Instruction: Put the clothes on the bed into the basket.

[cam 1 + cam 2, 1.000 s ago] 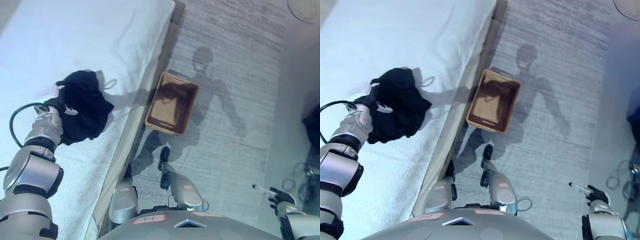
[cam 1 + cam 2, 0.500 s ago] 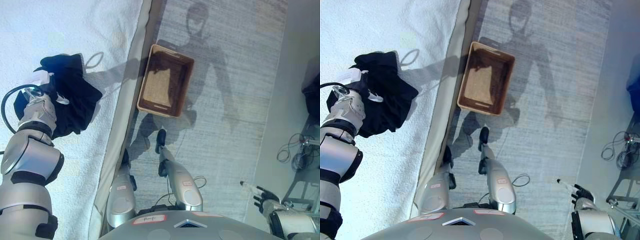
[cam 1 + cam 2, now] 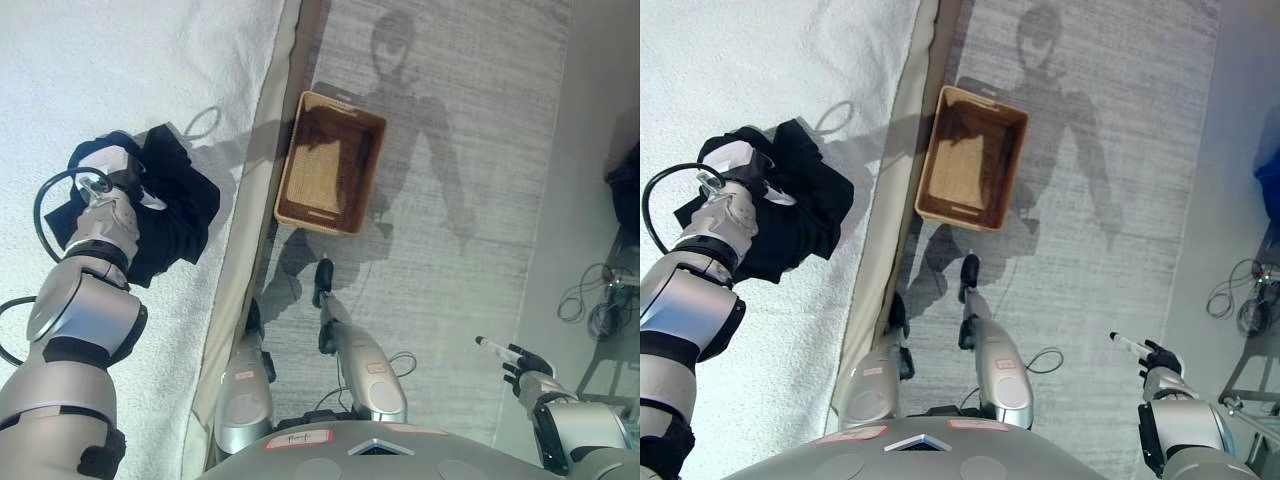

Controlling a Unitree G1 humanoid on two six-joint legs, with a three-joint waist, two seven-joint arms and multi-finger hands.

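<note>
A black garment (image 3: 178, 215) lies bunched under my left hand (image 3: 118, 190), on the white bed (image 3: 110, 70) near its right edge. My left hand is closing on the black garment; it also shows in the right eye view (image 3: 745, 178). A brown wicker basket (image 3: 331, 162) stands on the grey carpet beside the bed, to the right of the garment, and looks empty. My right hand (image 3: 512, 358) is low at the lower right, far from both, its fingers straight and holding nothing.
The bed's beige edge (image 3: 250, 200) runs between the garment and the basket. Grey carpet (image 3: 450, 150) spreads to the right. Loose cables (image 3: 590, 295) and a dark object (image 3: 625, 185) lie at the right edge.
My left hand was open before and is now closing on the black garment. The view shifted after the earliest frames. My right hand has hardly moved.
</note>
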